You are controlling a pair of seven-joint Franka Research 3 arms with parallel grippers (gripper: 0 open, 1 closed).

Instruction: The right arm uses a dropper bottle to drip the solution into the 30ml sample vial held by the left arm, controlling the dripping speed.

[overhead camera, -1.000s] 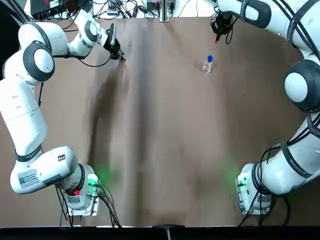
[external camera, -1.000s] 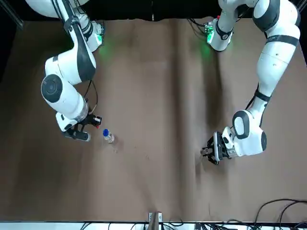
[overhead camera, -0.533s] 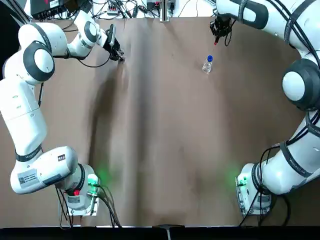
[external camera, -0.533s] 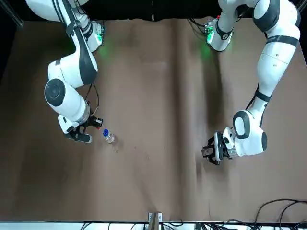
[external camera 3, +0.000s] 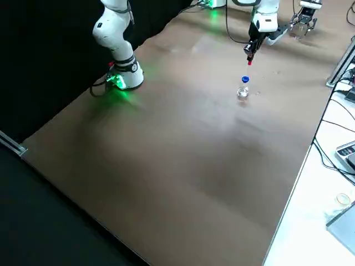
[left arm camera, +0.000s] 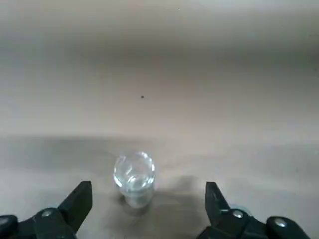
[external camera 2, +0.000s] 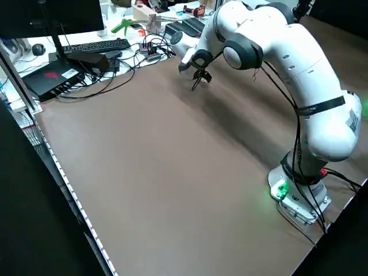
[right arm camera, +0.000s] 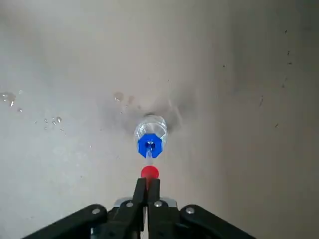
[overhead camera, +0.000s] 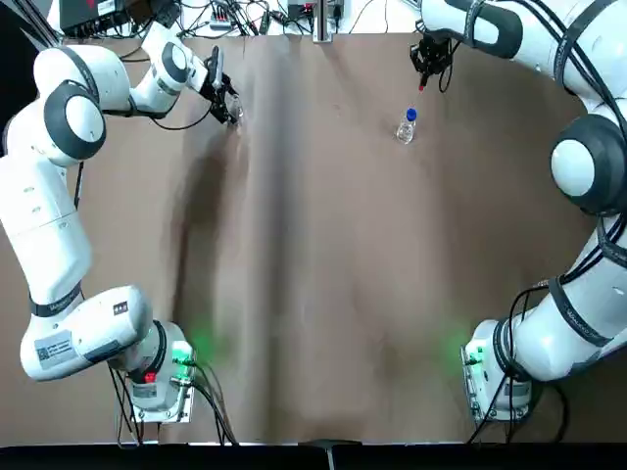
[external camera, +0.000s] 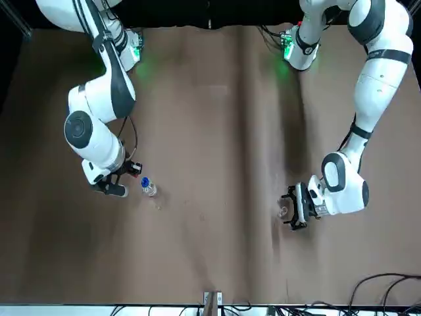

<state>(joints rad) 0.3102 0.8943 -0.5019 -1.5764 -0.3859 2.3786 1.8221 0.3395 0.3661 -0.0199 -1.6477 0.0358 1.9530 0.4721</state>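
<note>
Right wrist view is showing the dropper bottle (right arm camera: 149, 137) standing upright on the brown table (right arm camera: 259, 149), seen from above with its blue collar facing the camera, at centre frame. The right gripper (right arm camera: 147, 186) is hanging just above it with fingers pressed together, pinching what appears to be the red dropper top (right arm camera: 149, 173), lifted clear of the bottle; small droplets (right arm camera: 30, 112) are lying on the table toward the left edge. Top view is placing the bottle (overhead camera: 407, 126) in the upper right of the frame, with the right gripper (overhead camera: 424, 69) just beyond it toward the top edge. Left wrist view is showing the 30ml sample vial (left arm camera: 133, 175) standing upright on the table in the lower centre, between the spread fingers of the left gripper (left arm camera: 148, 199) and touching neither. Top view is putting the left gripper (overhead camera: 227, 103) in the upper left, well apart from the bottle.
</note>
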